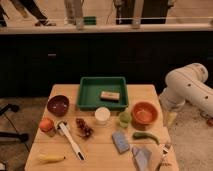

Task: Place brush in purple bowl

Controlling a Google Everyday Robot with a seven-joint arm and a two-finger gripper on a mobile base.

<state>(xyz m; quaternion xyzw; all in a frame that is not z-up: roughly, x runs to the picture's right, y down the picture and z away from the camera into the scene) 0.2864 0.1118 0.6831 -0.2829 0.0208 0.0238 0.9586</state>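
The brush lies flat on the wooden table at the front left, its whitish head toward the back and its dark tip toward the front. The purple bowl stands empty just behind it, at the table's left edge. The white arm hangs beyond the table's right side. My gripper points down beside the table's right edge, next to the orange bowl and far from the brush and the purple bowl. It holds nothing that I can see.
A green tray with a tan block sits at the back middle. A white cup, dark red grapes, an orange fruit, a banana, a blue sponge, a green vegetable and a fork crowd the table.
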